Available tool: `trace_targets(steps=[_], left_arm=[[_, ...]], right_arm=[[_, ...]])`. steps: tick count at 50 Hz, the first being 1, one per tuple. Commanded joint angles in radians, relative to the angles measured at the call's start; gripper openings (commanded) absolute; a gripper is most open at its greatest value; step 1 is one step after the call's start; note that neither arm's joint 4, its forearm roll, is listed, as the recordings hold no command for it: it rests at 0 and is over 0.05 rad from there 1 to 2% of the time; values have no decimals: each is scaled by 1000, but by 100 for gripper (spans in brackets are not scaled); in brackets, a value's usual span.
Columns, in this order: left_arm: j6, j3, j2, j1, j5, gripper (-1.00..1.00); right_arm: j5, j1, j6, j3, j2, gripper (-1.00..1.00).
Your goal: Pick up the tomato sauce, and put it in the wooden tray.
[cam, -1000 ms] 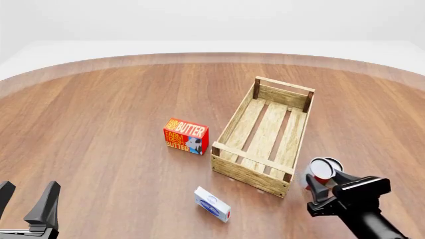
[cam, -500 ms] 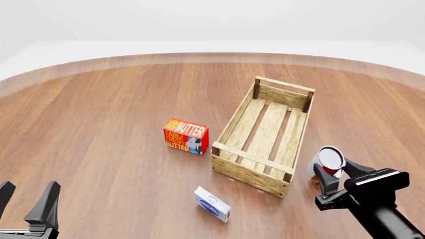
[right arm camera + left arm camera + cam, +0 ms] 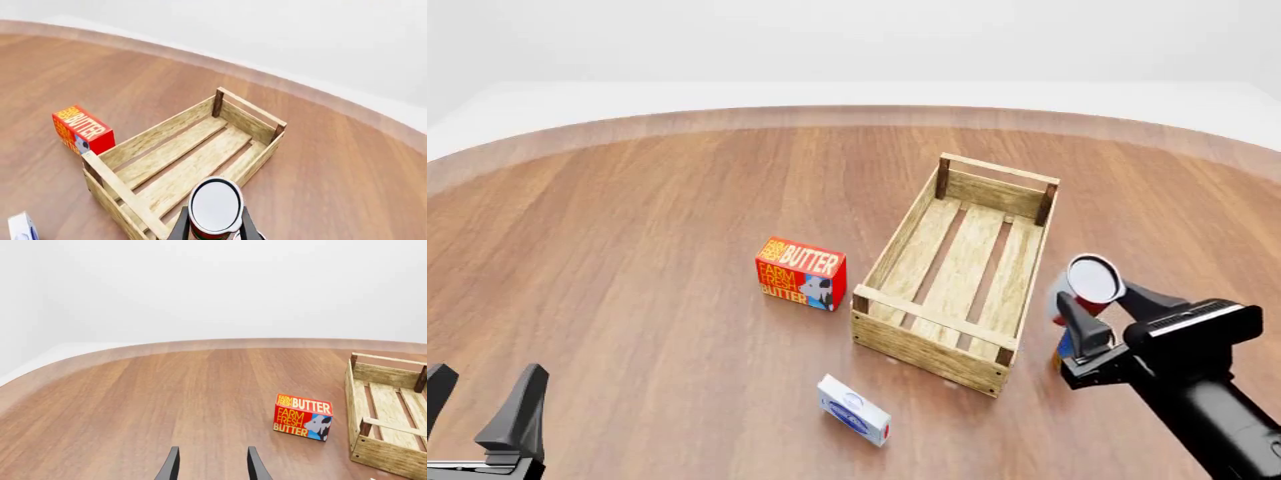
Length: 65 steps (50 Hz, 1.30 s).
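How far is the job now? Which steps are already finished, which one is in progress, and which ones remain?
Done: the right hand is shut on the tomato sauce and holds it clear of the table. In hand: the can is carried beside the right side of the wooden tray, not yet over its slats. Left: bring it over the tray, lower it inside and release. The left hand is open and holds nothing.

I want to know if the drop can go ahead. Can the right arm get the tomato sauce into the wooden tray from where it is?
Probably yes. The right gripper holds the tomato sauce lifted just beside the wooden tray, which is open-topped and holds nothing, with nothing between them.
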Motion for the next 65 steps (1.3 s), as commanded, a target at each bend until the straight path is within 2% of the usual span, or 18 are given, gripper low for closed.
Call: trace_targets(steps=[1, 24, 45, 56, 63, 65], left_arm=[[0, 0, 0, 0, 0, 100], [0, 0, 0, 0, 0, 100], [0, 0, 0, 0, 0, 100], [0, 0, 0, 0, 0, 100], [0, 0, 0, 0, 0, 100], [0, 0, 0, 0, 0, 100]], right_arm=[[21, 11, 5, -68, 22, -100], [40, 33, -30, -230, 161, -100], [10, 62, -65, -344, 320, -100], [0, 89, -71, -422, 418, -100], [12, 96, -46, -491, 486, -100], [9, 95, -57, -500, 498, -100]])
